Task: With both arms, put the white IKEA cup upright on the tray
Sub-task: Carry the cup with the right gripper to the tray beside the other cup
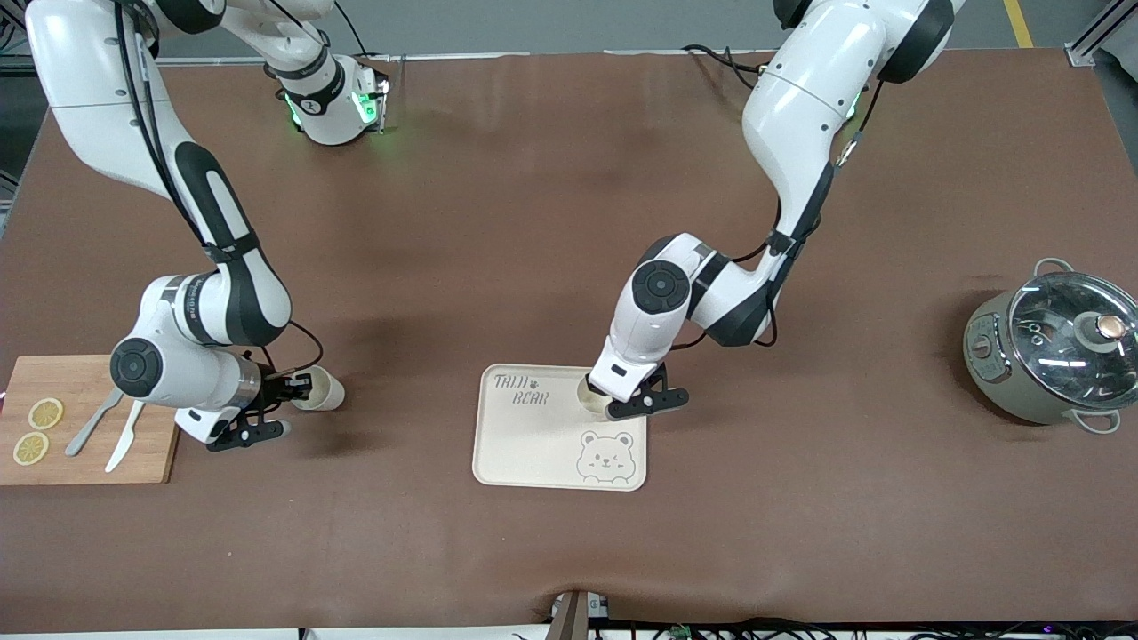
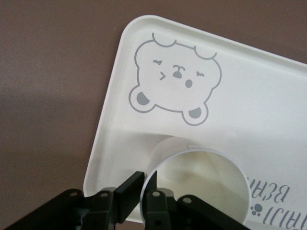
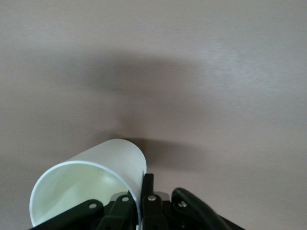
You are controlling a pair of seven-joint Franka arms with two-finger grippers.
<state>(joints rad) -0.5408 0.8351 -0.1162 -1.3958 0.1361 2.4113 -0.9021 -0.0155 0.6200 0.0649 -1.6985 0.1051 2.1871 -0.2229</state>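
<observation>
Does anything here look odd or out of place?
One thing: the right gripper holds a cup roughly upright over bare table beside the cutting board. The left gripper grips another cup upright on the tray. Nothing spilled or damaged.

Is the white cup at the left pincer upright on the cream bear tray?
Upright: the white cup stands mouth-up on the cream bear tray, its rim gripped by the left pincer.

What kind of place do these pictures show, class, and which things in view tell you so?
Probably a robot lab mocked up as a kitchen: two arms work at a brown-covered table holding a tray, a lidded pot and a cutting board with cutlery and lemon slices; cables run along the table's edge.
</observation>
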